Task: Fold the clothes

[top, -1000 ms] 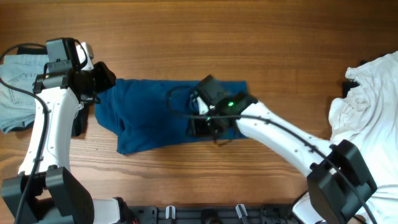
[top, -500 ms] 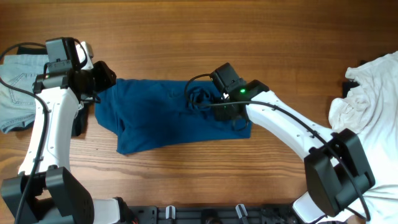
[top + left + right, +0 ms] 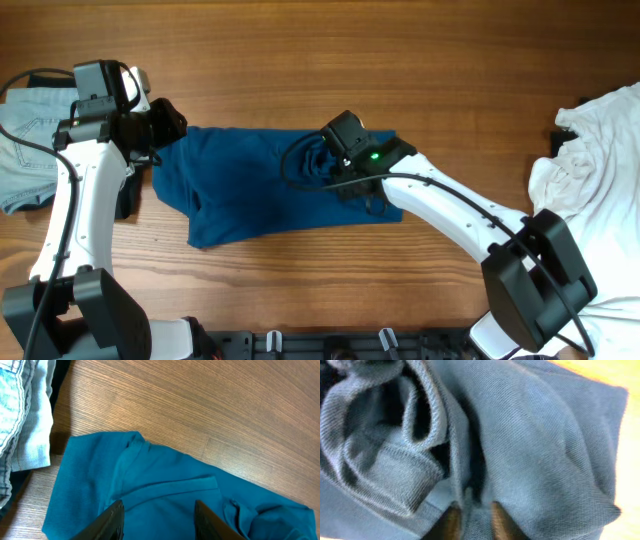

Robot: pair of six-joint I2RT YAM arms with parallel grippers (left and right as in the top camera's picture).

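The clothes' dark blue denim trousers lie spread on the wooden table, bunched into folds near their upper right. My right gripper [image 3: 333, 165] sits over that bunched part. In the right wrist view its narrow fingers [image 3: 451, 521] pinch a ridge of the blue trousers [image 3: 545, 445], so my right gripper [image 3: 476, 521] is shut on it. My left gripper [image 3: 168, 128] hovers at the trousers' upper left corner. In the left wrist view, my left gripper [image 3: 159, 521] stands open above the flat blue trousers [image 3: 165, 490], nothing between the fingers.
Pale denim [image 3: 25, 150] lies at the table's left edge, beside the left arm, with a dark garment [image 3: 61, 380] under it. A white garment [image 3: 590, 175] is heaped at the right edge. Bare wood [image 3: 330, 60] stretches behind the trousers.
The right gripper swung from the trousers' lower middle to the right, then back to the bunched upper folds, and closed on the fabric. The left arm held still.
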